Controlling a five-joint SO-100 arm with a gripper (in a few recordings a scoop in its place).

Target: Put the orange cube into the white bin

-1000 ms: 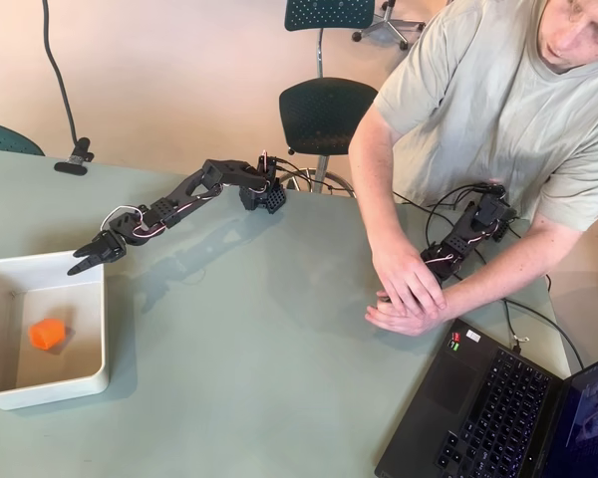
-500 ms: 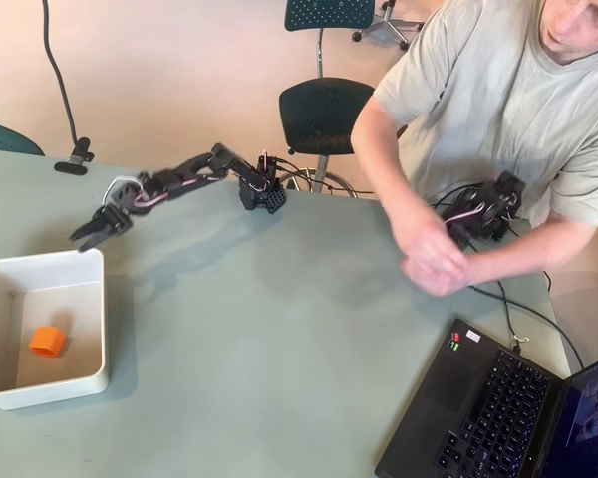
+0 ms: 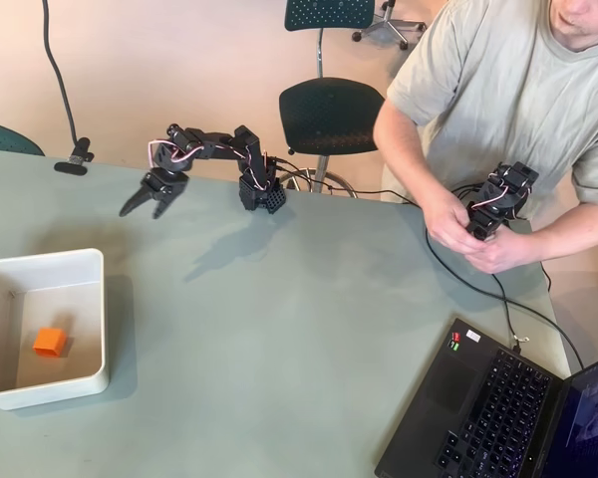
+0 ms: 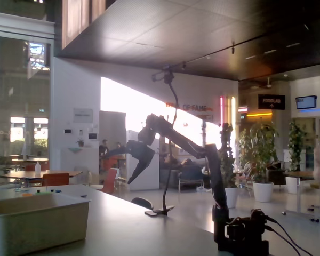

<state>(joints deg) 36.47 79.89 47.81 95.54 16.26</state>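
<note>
One small orange cube (image 3: 49, 342) lies inside the white bin (image 3: 90, 267), probably light, stiff and best pinched across two flat opposite faces, while my gripper (image 3: 146, 202) hangs empty with fingers parted above the table (image 3: 309, 329), well apart.

Tabletop (image 3: 279, 329) open through the middle — white bin (image 3: 92, 329) blocks left edge, laptop (image 3: 508, 408) the lower right corner; far-edge cables probably low.
</note>
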